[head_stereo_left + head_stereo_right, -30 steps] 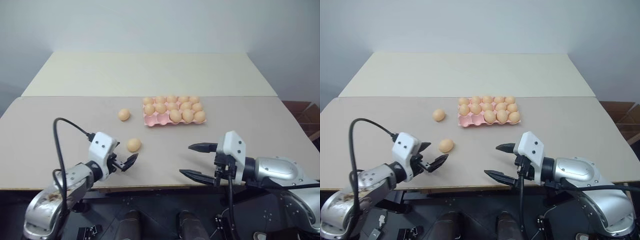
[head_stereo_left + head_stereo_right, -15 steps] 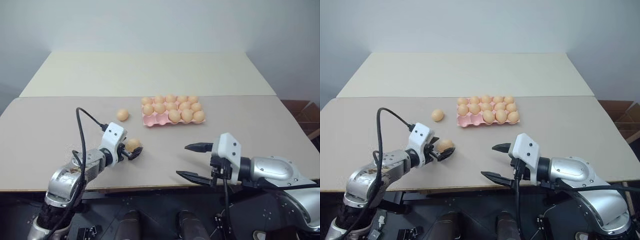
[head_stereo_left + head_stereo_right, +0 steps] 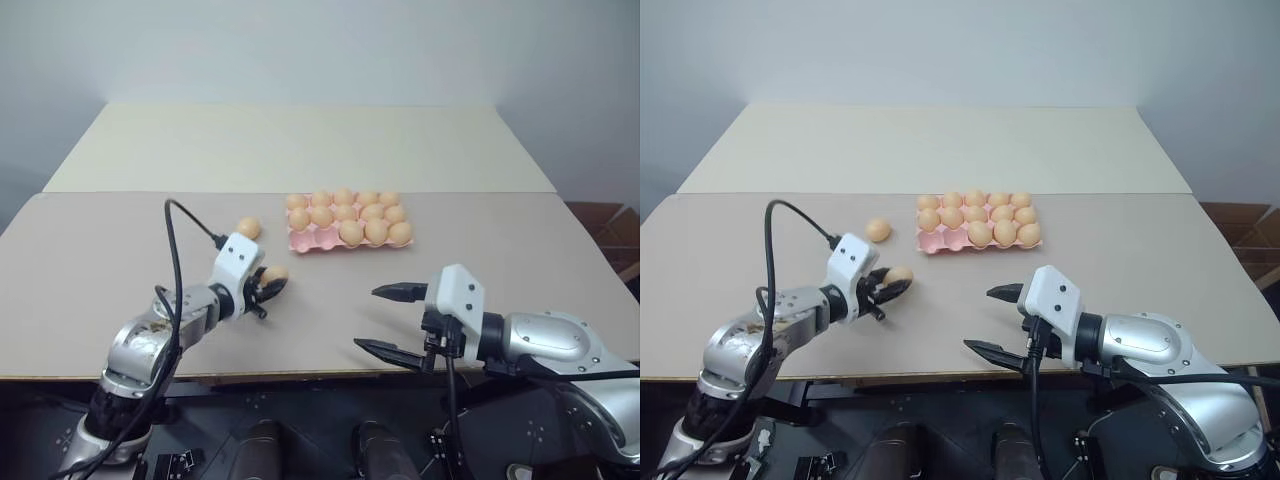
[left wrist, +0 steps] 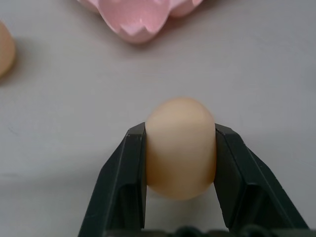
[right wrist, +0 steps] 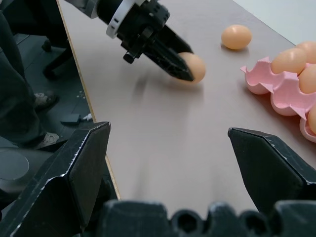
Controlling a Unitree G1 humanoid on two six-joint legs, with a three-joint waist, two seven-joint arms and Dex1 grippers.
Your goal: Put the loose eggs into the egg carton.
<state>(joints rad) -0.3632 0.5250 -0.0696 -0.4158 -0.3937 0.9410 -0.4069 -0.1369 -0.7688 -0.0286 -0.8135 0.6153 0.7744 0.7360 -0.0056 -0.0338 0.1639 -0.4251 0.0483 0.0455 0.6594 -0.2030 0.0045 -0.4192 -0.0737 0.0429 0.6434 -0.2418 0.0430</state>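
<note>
My left gripper (image 3: 268, 284) is shut on one of the loose eggs (image 4: 180, 147), a pale orange egg pinched between both black fingers, low over the tabletop. Another loose egg (image 3: 248, 228) lies on the table just beyond it, left of the egg carton (image 3: 312, 241). The carton is a pink tray with eggs in most cups and empty cups at its near left corner. The held egg is a short way in front of that corner. My right gripper (image 3: 367, 318) hangs open near the table's front edge, nothing between its fingers.
The tan tabletop (image 3: 520, 260) runs wide on both sides of the carton, with a paler board (image 3: 300, 150) behind it. A black cable (image 3: 175, 250) loops over my left arm. Boxes (image 3: 610, 235) stand on the floor at the far right.
My left gripper reached forward to the near egg, shut on it and carried it slightly towards the carton. The right gripper has stayed put, open.
</note>
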